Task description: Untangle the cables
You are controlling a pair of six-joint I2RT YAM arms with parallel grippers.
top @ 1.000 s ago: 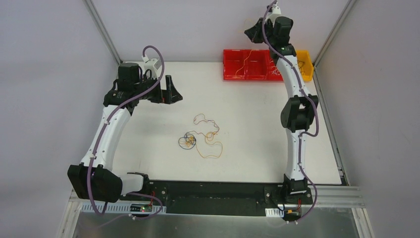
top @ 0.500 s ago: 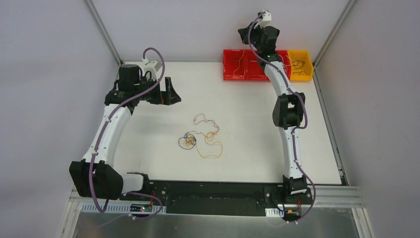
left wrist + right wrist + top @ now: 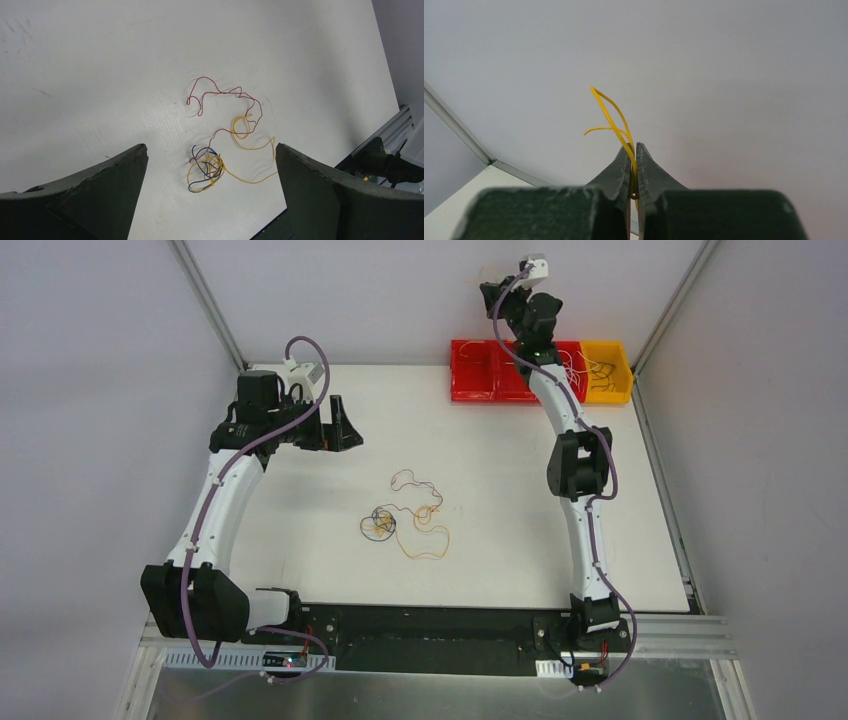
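A small tangle of thin cables (image 3: 405,520) lies mid-table: a red strand (image 3: 220,95), a yellow strand (image 3: 250,165) and a dark blue loop knotted into a clump (image 3: 205,170). My left gripper (image 3: 340,425) is open and empty, held well above the table at the back left, with the clump showing between its fingers in the left wrist view. My right gripper (image 3: 490,290) is raised high over the red bin, pointing at the back wall. It is shut on a yellow cable (image 3: 614,120) whose ends stick out past the fingertips (image 3: 624,160).
A red bin (image 3: 500,385) with compartments and a yellow bin (image 3: 610,375) stand at the back right edge; thin wires lie in them. Metal frame posts rise at the back corners. The black base rail runs along the near edge.
My right arm has moved slightly left, keeping the yellow cable above the red bin. My left gripper has barely moved. The clump has not moved.
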